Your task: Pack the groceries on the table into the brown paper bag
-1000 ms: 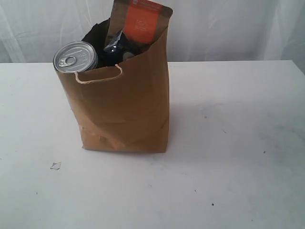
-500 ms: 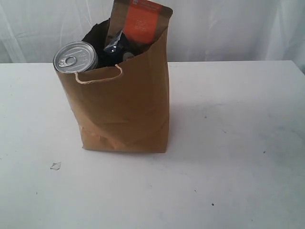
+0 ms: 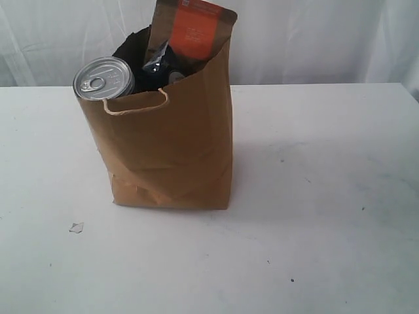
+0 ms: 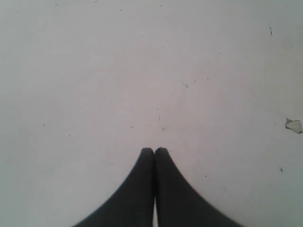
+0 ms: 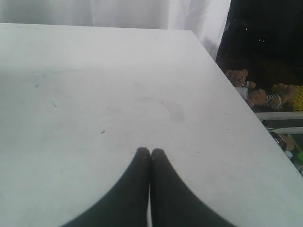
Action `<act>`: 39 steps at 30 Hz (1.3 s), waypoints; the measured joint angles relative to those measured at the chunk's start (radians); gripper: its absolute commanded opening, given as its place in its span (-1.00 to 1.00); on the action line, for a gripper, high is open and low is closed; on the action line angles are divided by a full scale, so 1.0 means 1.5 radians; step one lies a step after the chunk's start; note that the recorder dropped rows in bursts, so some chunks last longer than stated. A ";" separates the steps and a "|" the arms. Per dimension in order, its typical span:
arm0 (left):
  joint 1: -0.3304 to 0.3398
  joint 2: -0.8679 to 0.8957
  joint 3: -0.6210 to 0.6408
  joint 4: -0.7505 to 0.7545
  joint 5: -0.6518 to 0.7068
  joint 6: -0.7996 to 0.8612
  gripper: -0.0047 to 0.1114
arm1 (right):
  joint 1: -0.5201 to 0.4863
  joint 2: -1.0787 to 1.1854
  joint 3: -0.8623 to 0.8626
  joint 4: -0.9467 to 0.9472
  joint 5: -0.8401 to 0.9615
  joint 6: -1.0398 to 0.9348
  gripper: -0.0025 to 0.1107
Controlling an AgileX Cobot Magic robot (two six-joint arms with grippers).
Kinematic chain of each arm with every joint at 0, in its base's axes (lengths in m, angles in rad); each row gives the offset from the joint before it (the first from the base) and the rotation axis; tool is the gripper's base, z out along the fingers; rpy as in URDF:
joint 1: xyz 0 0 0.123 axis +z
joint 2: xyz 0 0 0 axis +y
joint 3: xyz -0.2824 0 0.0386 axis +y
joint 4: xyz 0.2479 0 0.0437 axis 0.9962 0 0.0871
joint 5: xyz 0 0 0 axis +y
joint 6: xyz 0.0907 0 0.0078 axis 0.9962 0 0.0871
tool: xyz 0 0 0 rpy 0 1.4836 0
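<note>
The worktop was the widest thing in sight, white and faintly specked, and no grocery lay loose on the part of it that the three views covered. Across the last second nothing on it had shifted.

The brown paper bag stood upright left of centre, creased near its base, exactly where it had been a second before. Its mouth was open and crowded. The orange-labelled brown pouch stood tallest, rising out of the back of the bag. The metal can with silver pull-tab lid sat at the bag's left front corner, its lid level with the rim. Between the two lay something dark and glossy that I could not identify. One pale cord handle hung down the front face. Whether the remaining groceries were deeper inside could not be seen.

Neither arm appeared in the exterior view. The left gripper hung over bare worktop with its jaws pressed together and nothing between them; the right gripper was likewise fully closed and empty, facing toward the worktop's far right corner.

Smallest was a pale scrap lying on the worktop in front of the bag's left corner.

With the scene unmoved and both grippers idle, the packing looked finished or close to it.
</note>
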 measured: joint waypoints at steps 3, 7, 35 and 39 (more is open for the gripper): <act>0.000 0.000 0.000 0.000 0.000 0.000 -0.92 | 0.000 0.000 0.000 0.000 0.000 0.000 -0.96; 0.000 0.000 -0.013 -0.090 -0.001 0.181 -0.92 | 0.000 0.000 0.000 0.000 0.000 0.000 -0.96; 0.117 0.000 0.005 -0.366 -0.076 0.493 -0.92 | 0.000 0.000 0.000 0.002 0.000 0.000 -0.96; 0.117 0.000 0.005 -0.366 -0.076 0.493 -0.92 | 0.000 0.000 0.000 0.002 0.000 0.000 -0.96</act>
